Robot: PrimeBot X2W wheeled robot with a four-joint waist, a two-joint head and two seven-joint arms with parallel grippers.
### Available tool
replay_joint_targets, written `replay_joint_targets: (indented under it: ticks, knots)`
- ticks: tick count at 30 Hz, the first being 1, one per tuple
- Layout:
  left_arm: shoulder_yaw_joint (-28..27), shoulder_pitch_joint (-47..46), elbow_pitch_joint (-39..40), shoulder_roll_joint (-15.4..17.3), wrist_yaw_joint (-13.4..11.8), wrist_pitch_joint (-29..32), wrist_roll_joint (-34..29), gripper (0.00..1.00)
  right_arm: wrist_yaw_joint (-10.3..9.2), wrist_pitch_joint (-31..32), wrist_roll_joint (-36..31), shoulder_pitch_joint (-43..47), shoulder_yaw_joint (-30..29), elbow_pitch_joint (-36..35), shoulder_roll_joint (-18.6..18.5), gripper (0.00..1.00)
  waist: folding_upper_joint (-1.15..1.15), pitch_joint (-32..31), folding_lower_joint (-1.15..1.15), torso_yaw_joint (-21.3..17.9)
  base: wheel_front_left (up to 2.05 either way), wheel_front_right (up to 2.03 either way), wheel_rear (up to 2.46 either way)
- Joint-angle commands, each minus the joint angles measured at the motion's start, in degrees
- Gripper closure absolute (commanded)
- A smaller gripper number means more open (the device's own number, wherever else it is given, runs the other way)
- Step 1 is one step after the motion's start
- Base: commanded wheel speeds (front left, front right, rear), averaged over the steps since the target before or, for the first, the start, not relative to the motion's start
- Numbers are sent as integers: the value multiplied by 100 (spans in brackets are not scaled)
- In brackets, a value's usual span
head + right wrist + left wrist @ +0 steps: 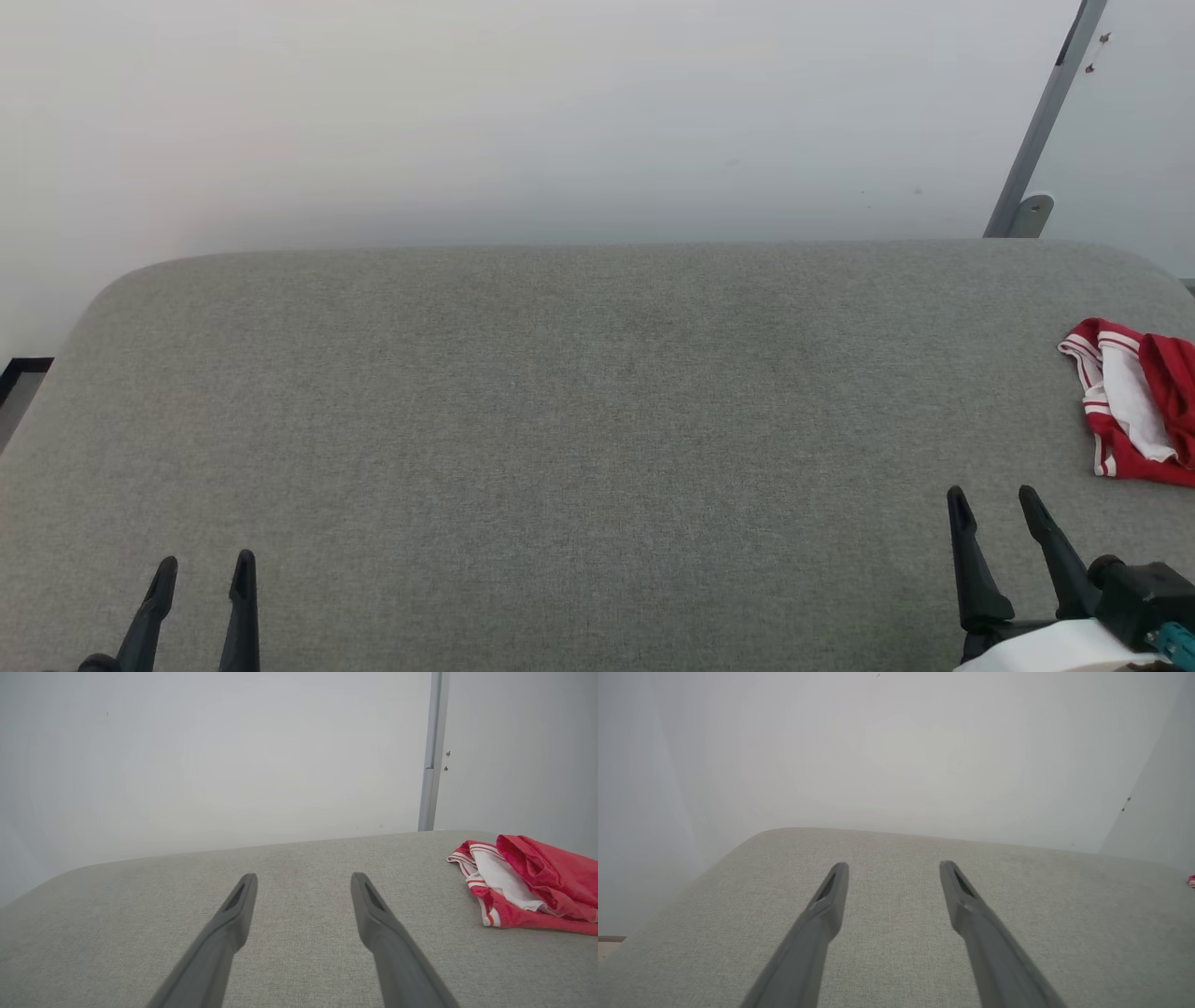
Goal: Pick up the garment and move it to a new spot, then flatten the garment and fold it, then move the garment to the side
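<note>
Grey fabric-covered table (579, 392); plain white wall (523, 112); grey metal post (1046, 121).

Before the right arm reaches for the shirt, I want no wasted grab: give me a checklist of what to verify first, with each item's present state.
1. Garment located: ok, it lies crumpled near the right edge of the grey padded surface.
2. Right fingers open and empty: ok.
3. Left fingers open and empty: ok.
4. Path from right fingers to garment: ok, only surface lies between them.
5. Garment flat enough to fold: not ok, it is bunched up with folds overlapping.
6. Garment's far right side fully on the surface: cannot tell, both the head view and the right wrist view cut it off.
</note>
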State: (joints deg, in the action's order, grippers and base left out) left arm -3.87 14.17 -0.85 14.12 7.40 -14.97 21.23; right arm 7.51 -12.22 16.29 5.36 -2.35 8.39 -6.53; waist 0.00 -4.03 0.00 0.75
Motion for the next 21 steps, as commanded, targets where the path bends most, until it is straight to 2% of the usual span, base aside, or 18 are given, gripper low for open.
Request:
replay_joint_targets:
  ticks: [1,21]
  knots:
    - [-4,9,-20,7,8,-25,42,0,-5,11,-33,70,-6,-28,24,0,0,-2,0,-5,0,0,0]
    - [3,-126,-61,-6,8,-25,122,0,-5,26,-71,91,-49,-44,86,0,0,41,0,-3,0,0,0]
